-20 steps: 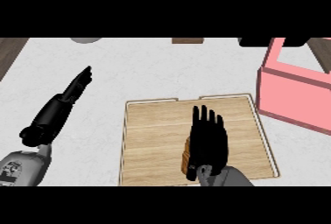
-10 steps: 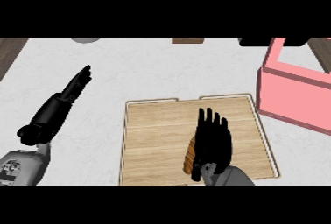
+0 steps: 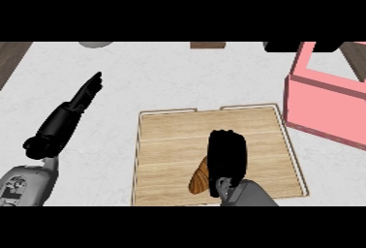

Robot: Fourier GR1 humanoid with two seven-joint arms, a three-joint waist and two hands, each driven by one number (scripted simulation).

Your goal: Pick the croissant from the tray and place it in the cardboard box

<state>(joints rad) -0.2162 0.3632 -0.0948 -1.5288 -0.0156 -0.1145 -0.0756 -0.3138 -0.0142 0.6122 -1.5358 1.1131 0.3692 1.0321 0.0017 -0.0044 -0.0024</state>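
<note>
Croissant (image 3: 201, 177) lies on our wooden tray (image 3: 172, 145), with our right hand (image 3: 227, 156) curled over it. Our left hand (image 3: 84, 94) rests straight-fingered above the desk (image 3: 178, 77), far from the pink box (image 3: 325, 104).

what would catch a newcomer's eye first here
The right hand curled over the croissant on the wooden tray, low in the middle of the view. Next, the pink box at the right edge. The left hand rests open on the left, away from the tray.
</note>
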